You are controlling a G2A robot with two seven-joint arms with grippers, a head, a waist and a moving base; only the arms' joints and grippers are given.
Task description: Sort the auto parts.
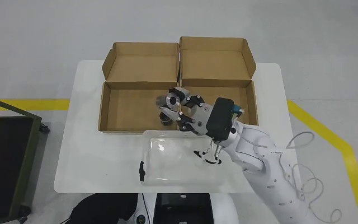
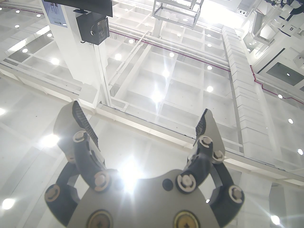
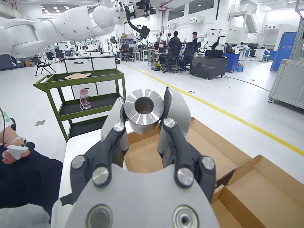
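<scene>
The left tool (image 2: 141, 119) is pointed up at the ceiling. Its jaws are spread wide and nothing is held between them.

On the white counter (image 1: 84, 145), the left cardboard box (image 1: 103, 109) is seen open, under and to the left of the right tool (image 3: 144, 101). The right tool is closed on a shiny metal sleeve (image 3: 144, 115) with a round hole through it. The sleeve is gripped by its sides and is held up above the right part of that box. Just below the tool, on the floor of the same box, a second metal part (image 1: 166, 118) is lying.

To the right of the tool, the right cardboard box (image 1: 224, 96) is open too, and no part can be made out in it. Behind the tool, on the robot's side, a clear plastic tray (image 1: 168, 151) is set on the counter. No metal part can be made out in the tray, under the arm.

The step in hand is judged to be the putting away of the sleeve into the left box. For the next move, the sleeve would likely need to be brought down low over a bare bit of the box floor, beside the part already there and not on top of it. Then the jaws would need to be opened so that the sleeve is let go gently.
</scene>
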